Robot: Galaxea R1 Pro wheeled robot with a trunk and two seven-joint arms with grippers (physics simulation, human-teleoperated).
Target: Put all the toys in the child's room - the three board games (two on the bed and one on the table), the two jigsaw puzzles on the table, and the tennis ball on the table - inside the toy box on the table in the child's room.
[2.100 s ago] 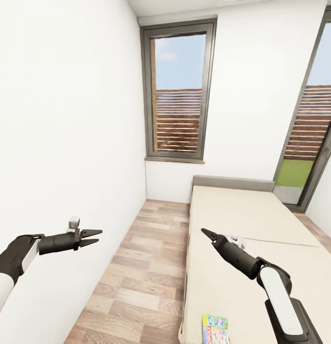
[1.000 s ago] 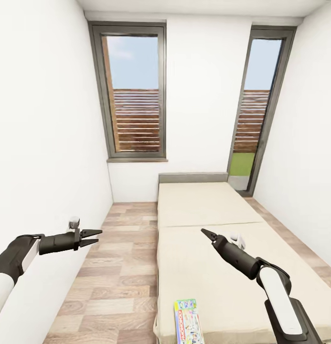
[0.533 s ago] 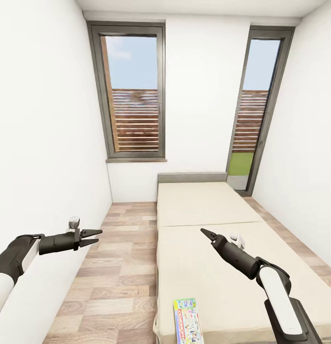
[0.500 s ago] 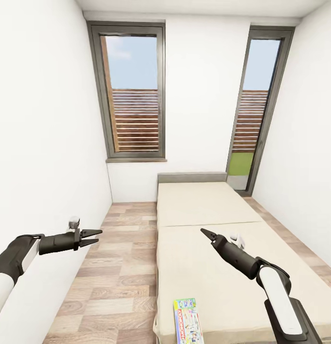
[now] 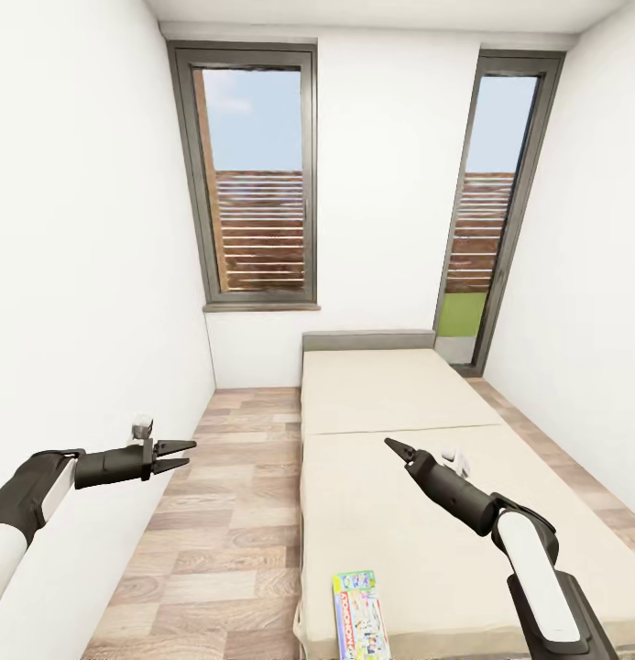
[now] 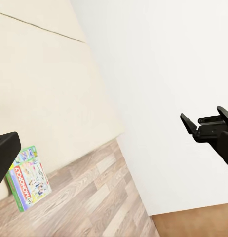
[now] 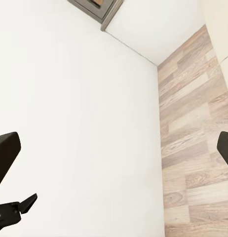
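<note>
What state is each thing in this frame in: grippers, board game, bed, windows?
Left gripper: jaws open, empty, held over the floor.
Right gripper: jaws open; nothing seen in it, over the bed.
Board game: flat, face up, at the bed's near left edge.
Bed: made, plain beige sheet.
Windows: shut.

Colourful board game (image 5: 360,615) flat on beige bed (image 5: 418,513).
</note>
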